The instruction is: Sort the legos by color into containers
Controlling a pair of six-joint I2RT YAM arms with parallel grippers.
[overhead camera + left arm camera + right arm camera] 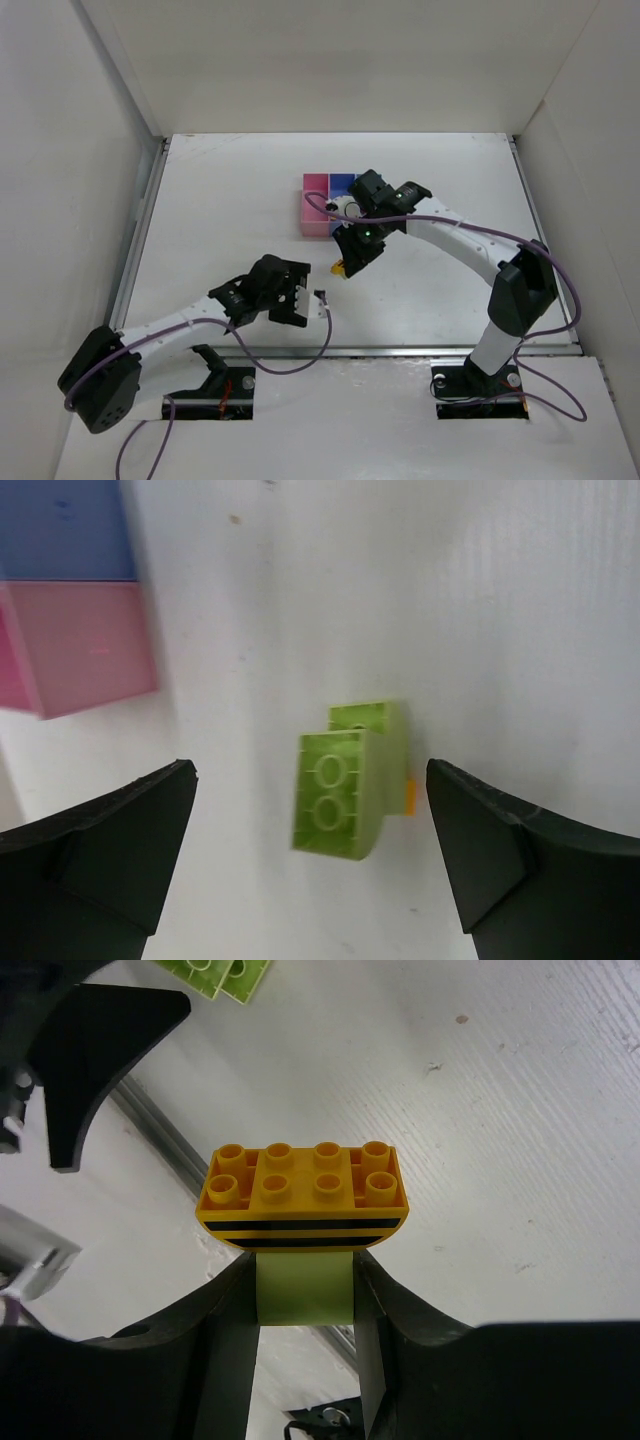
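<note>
1. Left pincer [310, 772], wide, short of the bins [315, 222]: I have it straddling a lime clump [345, 790] on the tabletop [500, 630], presumably for pickup.
2. Right pincer [305, 1280], nearer the bins, clamped on a lime brick [305, 1302] stuck under an orange brick [305, 1195]; the pair likely needs splitting.

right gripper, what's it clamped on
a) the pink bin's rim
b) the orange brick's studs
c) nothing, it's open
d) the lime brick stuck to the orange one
D: in the right wrist view the right gripper presses on both sides of the lime brick, and the orange brick sits stuck to it just past the fingertips.
</note>
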